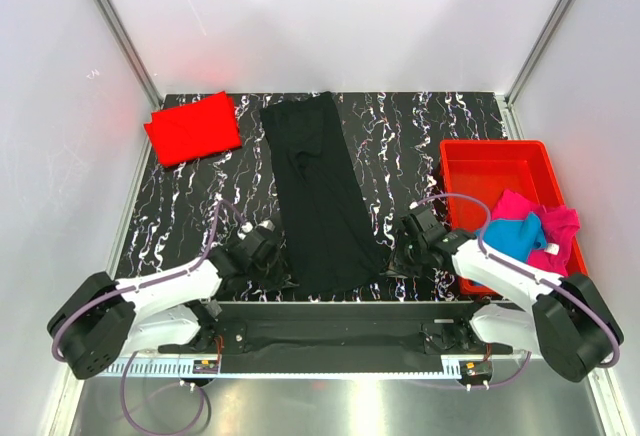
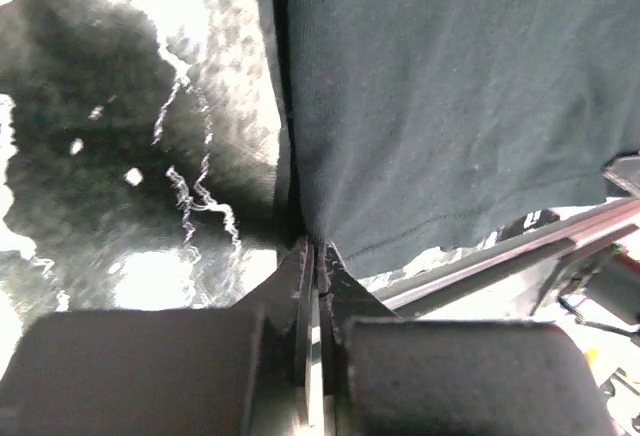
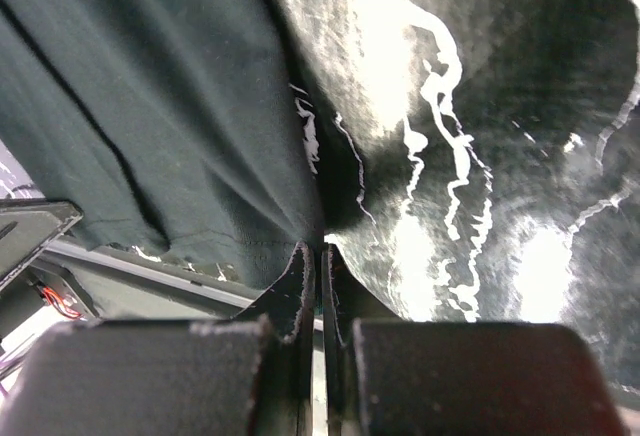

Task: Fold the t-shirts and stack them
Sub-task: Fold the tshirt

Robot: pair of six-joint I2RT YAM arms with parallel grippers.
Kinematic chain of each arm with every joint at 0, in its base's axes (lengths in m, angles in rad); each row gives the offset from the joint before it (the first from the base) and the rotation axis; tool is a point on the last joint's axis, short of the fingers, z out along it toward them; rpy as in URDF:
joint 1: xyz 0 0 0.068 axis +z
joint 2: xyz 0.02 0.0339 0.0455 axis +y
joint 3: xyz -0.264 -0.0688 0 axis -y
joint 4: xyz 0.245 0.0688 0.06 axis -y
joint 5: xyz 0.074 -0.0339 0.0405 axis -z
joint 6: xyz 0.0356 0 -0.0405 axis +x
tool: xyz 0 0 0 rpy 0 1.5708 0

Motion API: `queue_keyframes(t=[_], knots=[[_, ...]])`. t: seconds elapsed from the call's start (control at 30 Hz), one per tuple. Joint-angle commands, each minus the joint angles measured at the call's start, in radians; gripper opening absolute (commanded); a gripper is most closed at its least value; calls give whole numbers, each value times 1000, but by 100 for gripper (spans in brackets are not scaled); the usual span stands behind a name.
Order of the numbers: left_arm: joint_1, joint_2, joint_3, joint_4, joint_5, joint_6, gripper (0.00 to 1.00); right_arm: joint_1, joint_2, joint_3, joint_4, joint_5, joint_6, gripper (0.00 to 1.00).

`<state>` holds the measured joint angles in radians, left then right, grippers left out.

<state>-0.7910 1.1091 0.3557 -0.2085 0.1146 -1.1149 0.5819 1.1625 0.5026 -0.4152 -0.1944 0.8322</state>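
At the near end of the black t-shirt (image 1: 318, 196), which lies as a long narrow strip down the middle of the table (image 1: 420, 146), both arms have a corner each. The risk I see is that each pinch sits at the very edge of the hem. If the arms lift or pull fast, the thin cloth can slip out. One pinch may also catch only the upper layer, and then the strip would open during the fold. An unequal pull would bring the near end down crooked on the far end.

The left gripper (image 2: 317, 256), at the near left corner of the black t-shirt, has its fingers pressed together with the hem corner caught at the tips. The right gripper (image 3: 320, 256), at the near right corner, is closed the same way, and wrinkles run into its tips.

The red t-shirt (image 1: 193, 128) lies folded, far left of the black one. The blue t-shirt (image 1: 512, 236) and the magenta t-shirt (image 1: 555, 224) wait in the red bin (image 1: 495, 161) to its right.
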Motion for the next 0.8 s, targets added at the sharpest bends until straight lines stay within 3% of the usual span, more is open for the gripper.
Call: queue_keyframes(t=[0.0,0.27,0.43,0.67,0.77], knots=[[-4,-44,26,-146,-68,29,0,12,-46,39,-88,56,24,0],[-5,-202,60,-293,-87,17,0,52,-149,50,-145,90,87,0],[-5,-278,5,-203,11,-6,0,105,-140,53,-146,113,111,0],[-2,-226,3,-189,36,23,0,167,-52,117,-145,184,107,0],[18,-193,71,-233,7,62,0,165,2,195,-166,230,79,0]])
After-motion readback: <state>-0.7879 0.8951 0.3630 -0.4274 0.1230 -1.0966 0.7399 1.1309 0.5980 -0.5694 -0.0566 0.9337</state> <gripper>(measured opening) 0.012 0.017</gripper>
